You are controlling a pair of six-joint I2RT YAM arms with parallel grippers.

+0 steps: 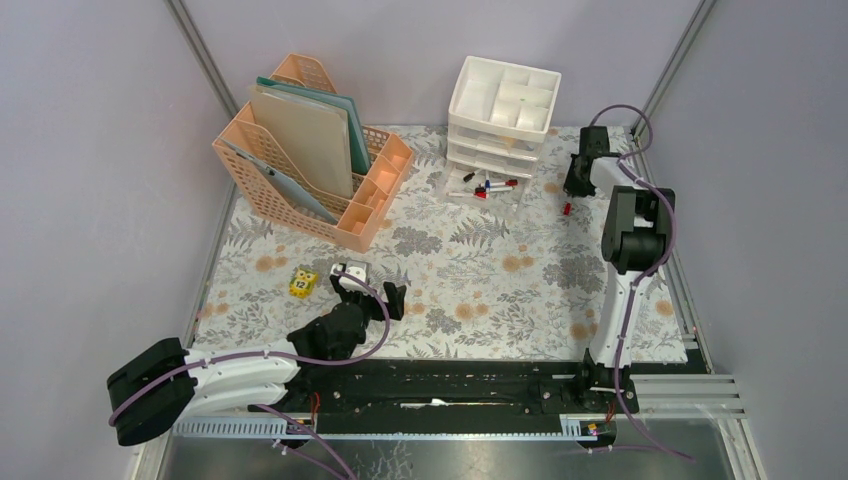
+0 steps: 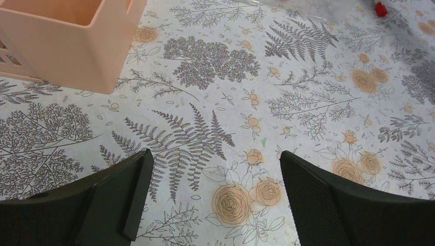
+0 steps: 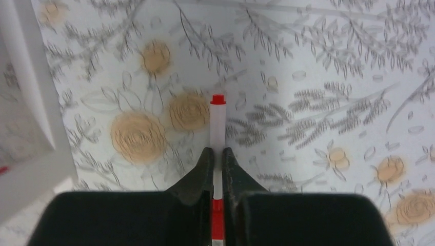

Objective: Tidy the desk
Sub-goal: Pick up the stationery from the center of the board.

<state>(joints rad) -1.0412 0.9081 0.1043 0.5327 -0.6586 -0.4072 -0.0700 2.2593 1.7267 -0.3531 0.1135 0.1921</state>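
The desk (image 1: 500,290) carries a pale cloth with grey ferns and orange flowers. My right gripper (image 1: 572,190) hangs at the far right beside the white drawer unit (image 1: 503,110), shut on a white marker with a red cap (image 3: 217,115); the marker pokes out ahead of the fingertips (image 3: 206,159) over the cloth (image 3: 318,77). A red end of the marker (image 1: 566,209) shows below the gripper. My left gripper (image 1: 372,290) stands open near the front, nothing between its fingers (image 2: 131,195), only the bare cloth (image 2: 246,154).
A peach file rack (image 1: 320,150) with folders stands at the back left, its corner (image 2: 66,41) close ahead of the left gripper. Several markers (image 1: 490,187) lie in the unit's open bottom drawer. A yellow thing (image 1: 303,282) rests left of the left gripper. A black rail (image 1: 450,385) runs along the near edge.
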